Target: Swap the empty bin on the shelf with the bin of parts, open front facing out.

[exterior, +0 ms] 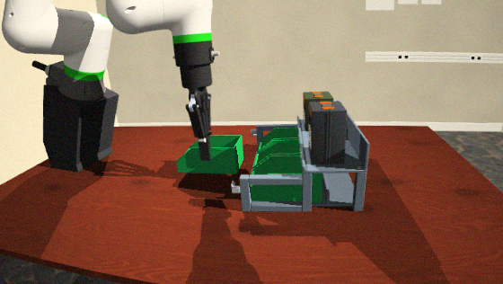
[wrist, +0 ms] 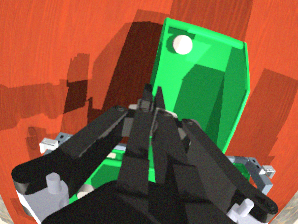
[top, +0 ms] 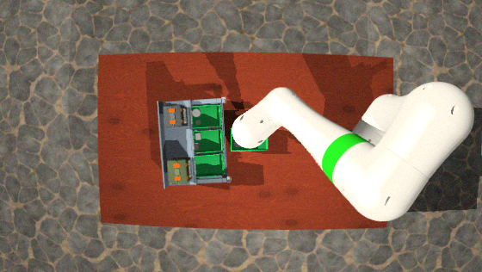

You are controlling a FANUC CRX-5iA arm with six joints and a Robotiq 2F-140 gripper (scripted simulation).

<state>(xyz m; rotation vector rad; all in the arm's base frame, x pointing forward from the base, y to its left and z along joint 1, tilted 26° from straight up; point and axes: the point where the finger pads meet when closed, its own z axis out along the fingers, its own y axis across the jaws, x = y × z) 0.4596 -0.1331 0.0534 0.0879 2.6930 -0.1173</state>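
A green open bin point(top: 263, 145) point(exterior: 222, 161) point(wrist: 212, 52) hangs upright a little above the table, in front of the shelf. Its low open front faces away from the shelf, and a round white part point(wrist: 182, 44) lies inside. My gripper point(exterior: 205, 157) point(wrist: 150, 95) is shut on one side wall of this bin, fingers pointing down. The arm hides it in the top view. On the grey shelf point(top: 176, 137) point(exterior: 306, 193), an empty-looking green bin point(top: 209, 164) stands in an end spot. Two other green bins beside it, the middle one point(top: 213, 140) and the far-end one point(top: 211, 116), hold parts.
A dark grey case point(top: 172, 116) point(exterior: 328, 135) and an olive case point(top: 176, 171) point(exterior: 318, 95) with orange latches stand on the shelf's upper board behind the bins. Posts and small end fittings point(top: 228, 179) point(exterior: 235, 187) stick out at the shelf's front corners, near the held bin.
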